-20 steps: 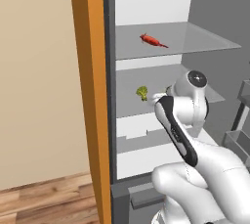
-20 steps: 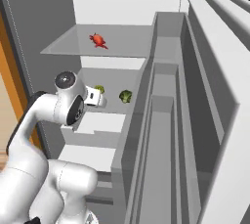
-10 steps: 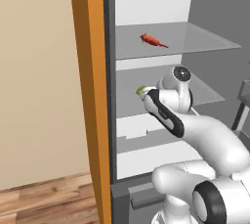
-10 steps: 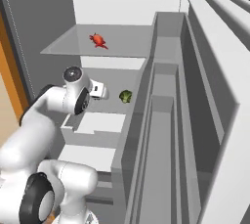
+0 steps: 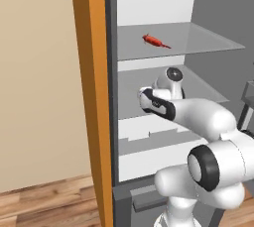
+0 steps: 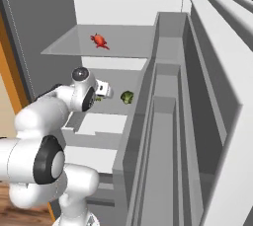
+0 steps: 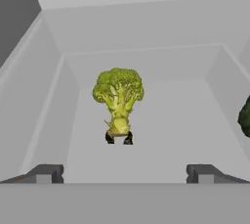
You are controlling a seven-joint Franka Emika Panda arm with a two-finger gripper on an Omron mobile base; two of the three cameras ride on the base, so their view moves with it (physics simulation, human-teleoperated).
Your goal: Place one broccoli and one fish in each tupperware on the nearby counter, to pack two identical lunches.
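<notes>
- Two broccoli pieces ahead: one broccoli dead centre before the tool, another off right.
- Tool released, spread wide, lined up for grasping the stem.

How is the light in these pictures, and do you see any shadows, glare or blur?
Hand view: flat, even light; the broccoli is sharp, with only a small dark shadow at its stem; no glare. Left base view: soft shading under the glass shelf, the fish slightly coarse. Right base view: the second broccoli looks small and soft, no glare.
</notes>
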